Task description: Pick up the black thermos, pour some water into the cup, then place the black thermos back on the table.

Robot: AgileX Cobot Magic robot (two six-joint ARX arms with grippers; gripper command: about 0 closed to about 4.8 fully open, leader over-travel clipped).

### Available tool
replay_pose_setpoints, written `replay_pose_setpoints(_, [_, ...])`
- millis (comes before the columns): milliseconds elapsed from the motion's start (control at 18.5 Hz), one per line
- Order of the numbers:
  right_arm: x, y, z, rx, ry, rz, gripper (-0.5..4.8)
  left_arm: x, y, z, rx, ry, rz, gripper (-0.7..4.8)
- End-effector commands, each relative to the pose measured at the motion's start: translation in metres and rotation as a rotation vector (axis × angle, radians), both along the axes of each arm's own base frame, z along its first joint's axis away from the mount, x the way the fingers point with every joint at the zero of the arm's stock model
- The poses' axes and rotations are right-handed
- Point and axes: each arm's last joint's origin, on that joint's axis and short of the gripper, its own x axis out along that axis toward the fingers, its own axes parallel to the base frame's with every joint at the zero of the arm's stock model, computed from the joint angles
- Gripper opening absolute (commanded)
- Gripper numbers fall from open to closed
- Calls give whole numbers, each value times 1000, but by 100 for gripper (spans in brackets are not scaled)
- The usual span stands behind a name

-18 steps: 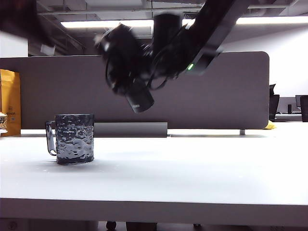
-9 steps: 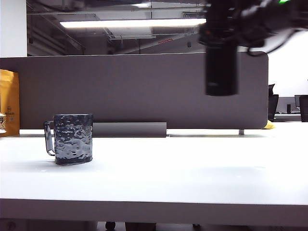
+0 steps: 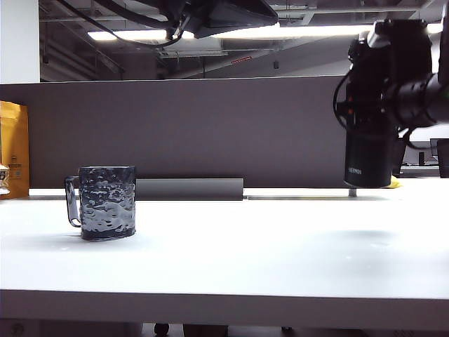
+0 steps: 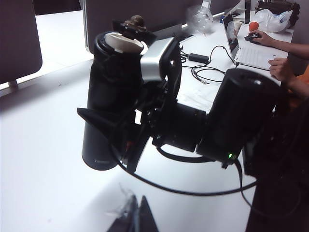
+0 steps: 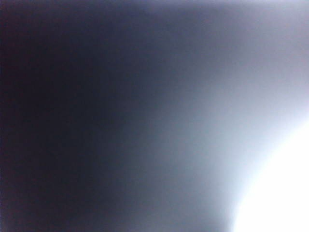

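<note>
The black thermos (image 3: 368, 158) hangs upright over the right part of the table (image 3: 245, 246), with white lettering near its base. My right gripper (image 3: 386, 91) is shut on its upper body. In the left wrist view the thermos (image 4: 107, 96) shows its pale spout and flipped-up lid, and the right gripper (image 4: 116, 130) clamps it from the side. The right wrist view holds only a dark blur of the thermos (image 5: 72, 121). The cup (image 3: 106, 202) stands on the left of the table, handle to the left. My left gripper (image 4: 137, 212) is shut and empty.
A dark grey partition (image 3: 210, 126) runs behind the table. A yellow-brown bag (image 3: 14, 147) stands at the far left. The left arm (image 3: 217, 14) is high at the top of the exterior view. A laptop (image 4: 246, 48), cables and a person's hands lie beyond.
The right gripper has carried the thermos from near the cup to the right, turned it from tilted to upright, and lowered it. The cup has not moved.
</note>
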Motion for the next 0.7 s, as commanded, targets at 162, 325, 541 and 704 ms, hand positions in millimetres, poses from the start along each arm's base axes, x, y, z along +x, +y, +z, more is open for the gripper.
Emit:
replay_pose_setpoints(162, [7,0,-23,-8,35,1,51,18,-24,-16,-5,6,-2,-5])
replay_pose_setpoints(325, [8,1,-28,-12,56,3,51,25,-36,-29,22,36,-17,-5])
replay_pose_setpoints(541, [10,1,-40,-15,69,2,51,25,-39,-35,41,55,-21,-5])
replay_pose_setpoints(704, [12,1,-53,-24,111,2,52,24,-40,-36,48,62,-22,-5])
